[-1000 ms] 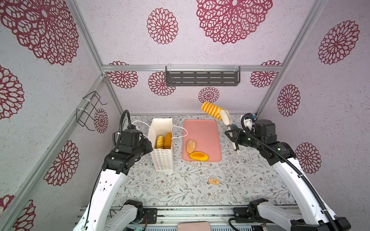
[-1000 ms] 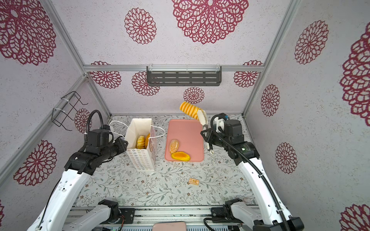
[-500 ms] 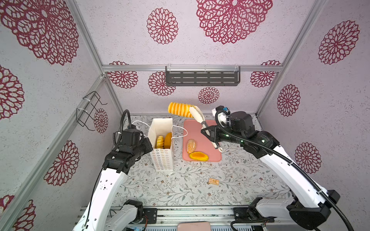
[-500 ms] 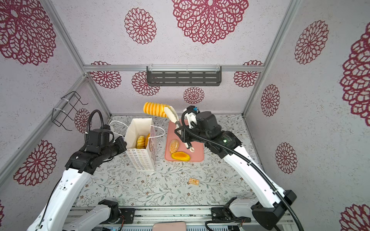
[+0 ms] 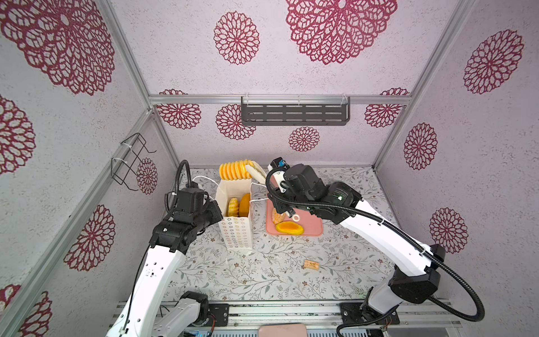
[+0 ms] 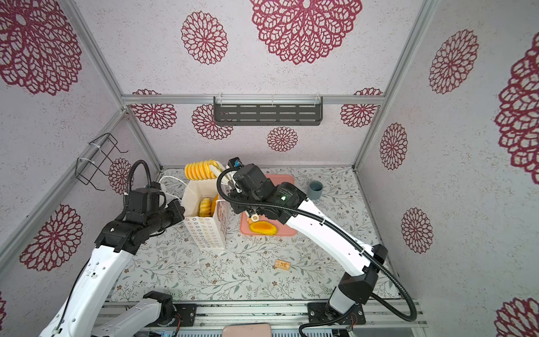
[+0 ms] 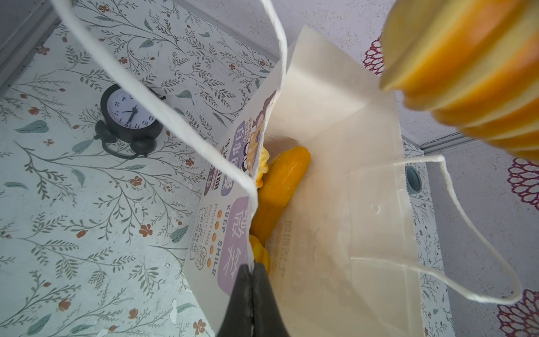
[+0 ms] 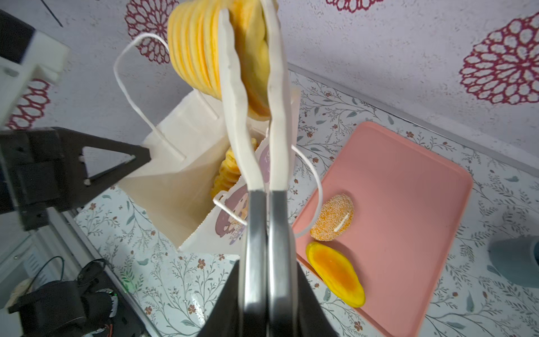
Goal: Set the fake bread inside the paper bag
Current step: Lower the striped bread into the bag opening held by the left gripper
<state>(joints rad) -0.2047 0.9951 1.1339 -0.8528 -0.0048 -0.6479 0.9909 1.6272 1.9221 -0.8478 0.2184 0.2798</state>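
2 white arms [image 5: 157, 271], black joints [image 5: 414, 286], ribbed black cables [image 5: 405, 237].

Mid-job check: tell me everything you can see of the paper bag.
The paper bag stands upright and open on the table, beside the pink tray. Cream paper, flower-ring print on its narrow side, cartoon and purple text on the wide panels, white cord handles drooping outward. The left gripper is shut on one printed panel's rim. At least two orange breads sit inside; the ridged bread hangs above its opening.

Ridged bread [image 5: 233, 171] in tongs [image 8: 233, 116] above open paper bag [image 5: 237, 233]; two pastries [image 5: 244, 202] inside; two buns [image 8: 332, 217] on tray [image 8: 408, 189].
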